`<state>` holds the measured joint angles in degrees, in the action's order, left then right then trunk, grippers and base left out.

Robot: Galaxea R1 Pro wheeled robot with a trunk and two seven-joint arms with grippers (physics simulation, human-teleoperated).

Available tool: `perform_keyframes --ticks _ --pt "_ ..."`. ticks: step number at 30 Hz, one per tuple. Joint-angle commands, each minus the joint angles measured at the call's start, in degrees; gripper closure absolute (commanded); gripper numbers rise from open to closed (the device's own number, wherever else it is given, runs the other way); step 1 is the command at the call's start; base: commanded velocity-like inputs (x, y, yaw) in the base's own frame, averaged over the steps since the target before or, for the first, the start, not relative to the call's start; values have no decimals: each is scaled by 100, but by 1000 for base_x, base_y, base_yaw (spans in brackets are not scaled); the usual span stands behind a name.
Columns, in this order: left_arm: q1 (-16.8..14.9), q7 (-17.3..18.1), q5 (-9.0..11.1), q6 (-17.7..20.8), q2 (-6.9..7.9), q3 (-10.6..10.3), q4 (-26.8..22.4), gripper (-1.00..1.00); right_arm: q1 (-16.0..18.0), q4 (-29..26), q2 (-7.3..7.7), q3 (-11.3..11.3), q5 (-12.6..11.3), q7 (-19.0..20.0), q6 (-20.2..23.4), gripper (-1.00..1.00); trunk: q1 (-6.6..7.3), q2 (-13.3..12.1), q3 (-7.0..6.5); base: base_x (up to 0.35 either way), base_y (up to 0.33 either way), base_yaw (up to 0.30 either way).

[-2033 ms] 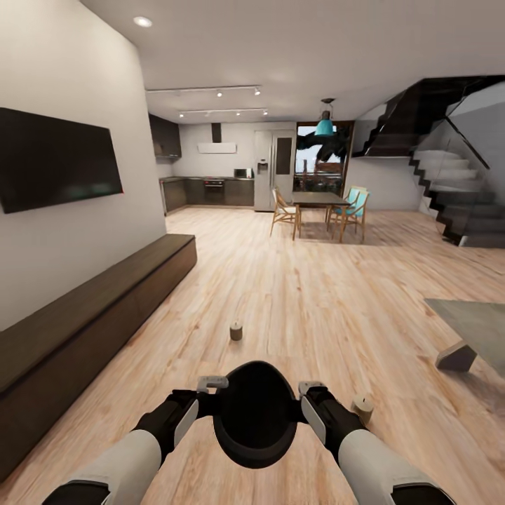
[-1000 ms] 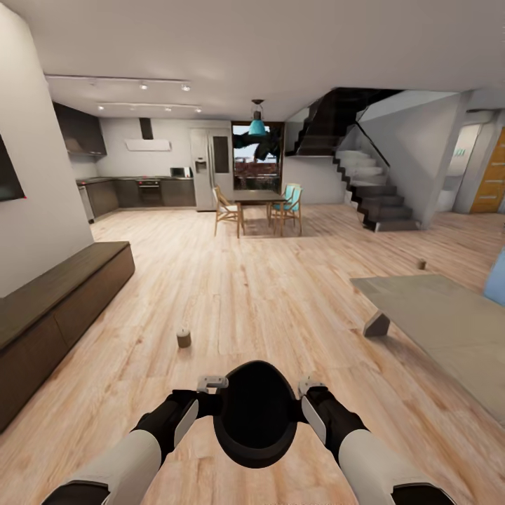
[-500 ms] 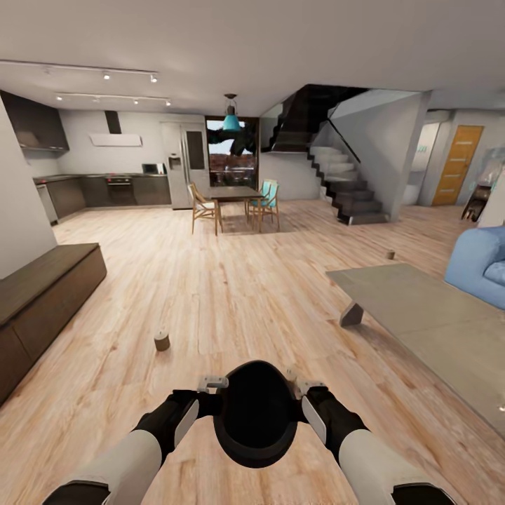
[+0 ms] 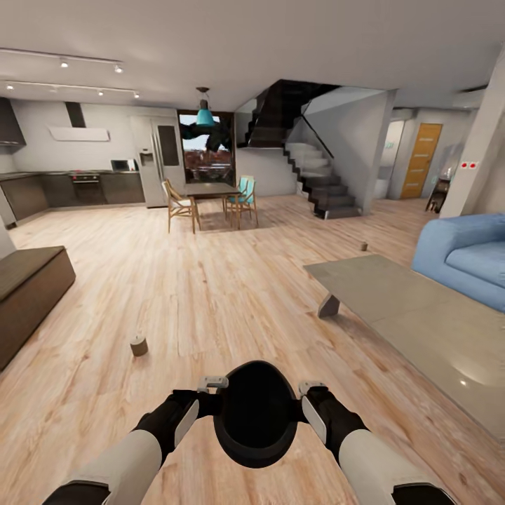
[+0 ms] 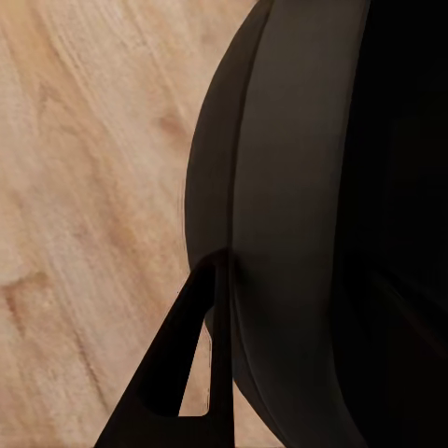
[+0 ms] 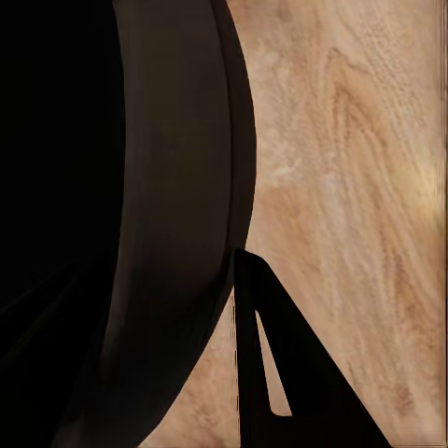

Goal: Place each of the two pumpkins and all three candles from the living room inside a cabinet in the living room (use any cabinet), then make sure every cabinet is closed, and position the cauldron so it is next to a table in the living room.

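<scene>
I have the cauldron (image 4: 255, 414) held low in front of the trunk, above the wood floor (image 4: 231, 301), with the left pincer (image 4: 210, 390) and right pincer (image 4: 308, 393) each clamped on its rim from opposite sides. One candle (image 4: 139, 345) stands on the floor ahead to my left, another candle (image 4: 363, 246) far off beyond the low grey worktop (image 4: 421, 322). The cabinet (image 4: 28, 294) lies at the left edge, a blue sofa (image 4: 466, 259) at the right.
</scene>
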<state>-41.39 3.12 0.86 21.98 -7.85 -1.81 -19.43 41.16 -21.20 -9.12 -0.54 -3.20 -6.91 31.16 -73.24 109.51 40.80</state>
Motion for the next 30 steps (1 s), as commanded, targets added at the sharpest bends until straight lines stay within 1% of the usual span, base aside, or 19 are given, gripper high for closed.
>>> perform_keyframes --ticks 1,30 --pt "-1 66 180 43 20 -21 -8 100 7 -121 7 -12 -207 216 5 100 1 3 12 0 0 -221" --pt "-1 73 183 43 12 -22 -8 100 7 -121 7 -7 -207 216 1 100 1 3 192 0 0 -219"
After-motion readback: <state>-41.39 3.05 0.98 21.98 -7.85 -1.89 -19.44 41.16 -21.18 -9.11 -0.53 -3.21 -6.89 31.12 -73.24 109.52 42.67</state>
